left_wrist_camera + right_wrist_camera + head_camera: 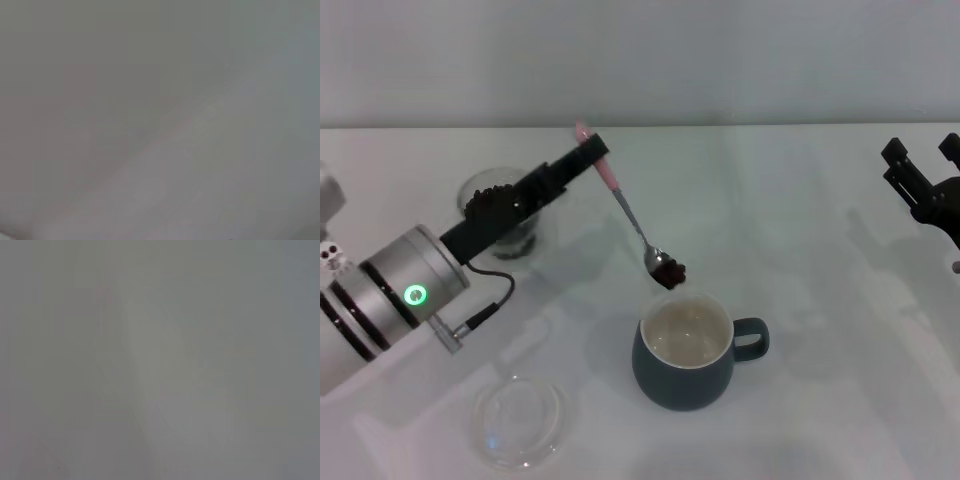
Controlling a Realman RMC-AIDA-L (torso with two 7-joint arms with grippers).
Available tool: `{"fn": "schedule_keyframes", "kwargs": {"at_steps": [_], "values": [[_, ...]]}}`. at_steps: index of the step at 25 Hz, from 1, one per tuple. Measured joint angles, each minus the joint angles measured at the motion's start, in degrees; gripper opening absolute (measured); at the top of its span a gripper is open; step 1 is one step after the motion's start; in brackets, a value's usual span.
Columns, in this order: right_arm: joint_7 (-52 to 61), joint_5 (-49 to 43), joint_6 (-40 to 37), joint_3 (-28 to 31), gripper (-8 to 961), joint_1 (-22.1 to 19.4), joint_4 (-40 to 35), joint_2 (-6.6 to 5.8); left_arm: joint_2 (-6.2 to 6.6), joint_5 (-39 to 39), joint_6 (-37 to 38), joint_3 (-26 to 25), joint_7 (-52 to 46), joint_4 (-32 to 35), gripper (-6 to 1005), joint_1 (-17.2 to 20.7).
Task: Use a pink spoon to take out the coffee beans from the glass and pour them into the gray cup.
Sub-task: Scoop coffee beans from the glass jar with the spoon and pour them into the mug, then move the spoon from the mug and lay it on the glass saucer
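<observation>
In the head view my left gripper [597,152] is shut on the pale pink handle of the pink spoon [625,205]. The spoon slants down to the right, and its metal bowl carries a few dark coffee beans [671,271] just above the far rim of the gray cup [688,352]. The cup stands at the centre front, its cream inside bare, its handle to the right. The glass [503,212] with more beans stands at the left, partly hidden behind my left arm. My right gripper [923,172] is parked at the far right edge. Both wrist views show only blank grey.
A flat shallow clear round dish [519,421] lies at the front left, below my left arm. The white table [800,220] stretches between the cup and the right arm.
</observation>
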Motion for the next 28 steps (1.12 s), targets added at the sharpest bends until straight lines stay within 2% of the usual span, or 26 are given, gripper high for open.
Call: {"fn": "schedule_keyframes", "kwargs": {"at_steps": [13, 19, 23, 28], "values": [[0.0, 0.0, -0.4, 0.1, 868, -0.1, -0.5, -0.08, 0.10, 10.4, 0.6, 0.0, 12.8, 0.6, 128, -3.5], [0.0, 0.0, -0.6, 0.3, 868, -0.2, -0.5, -0.10, 0.15, 11.9, -0.6, 0.0, 16.7, 0.6, 128, -4.5], [0.0, 0.0, -0.6, 0.3, 868, -0.2, -0.5, -0.09, 0.52, 8.9, -4.5, -1.3, 11.6, 1.4, 127, -2.3], [0.0, 0.0, -0.6, 0.3, 868, -0.2, -0.5, -0.09, 0.68, 4.1, -6.4, -1.5, 3.0, 5.9, 127, 4.2]]}}
